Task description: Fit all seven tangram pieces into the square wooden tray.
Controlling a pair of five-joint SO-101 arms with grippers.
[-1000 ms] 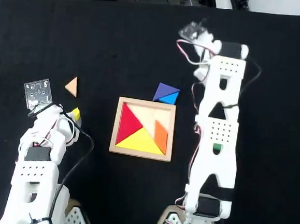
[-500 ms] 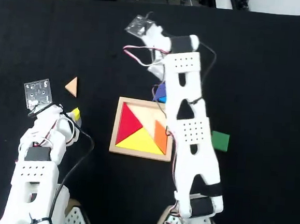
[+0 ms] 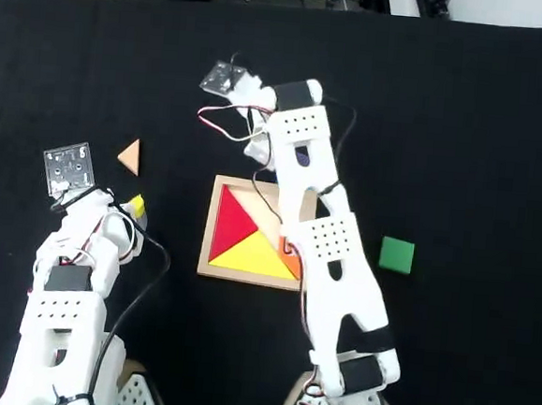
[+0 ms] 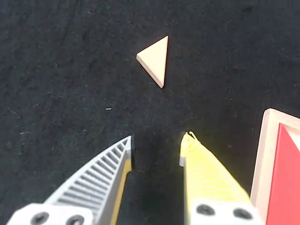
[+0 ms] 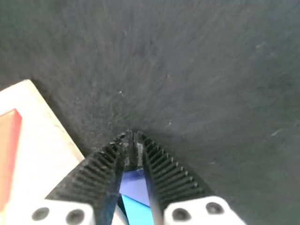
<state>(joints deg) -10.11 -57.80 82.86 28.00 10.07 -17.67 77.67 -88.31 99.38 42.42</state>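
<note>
The right gripper [image 5: 132, 138], jaws pressed almost together, hangs just past the tray [image 3: 246, 277], with the purple piece [image 5: 134, 180] and blue piece [image 5: 133, 208] showing behind its tips. It should probably stay shut and drag both pieces clear of the rim. The left gripper [image 4: 157, 140] rests spread near the peach triangle [image 4: 154, 60]; the right arm has swung left, uncovering the green square [image 3: 396, 255].

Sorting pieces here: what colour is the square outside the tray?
The square is green; best in the high view.

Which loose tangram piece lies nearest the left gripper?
The pale peach triangle, just ahead of the left gripper; the green square sits far off, beyond the tray.
</note>
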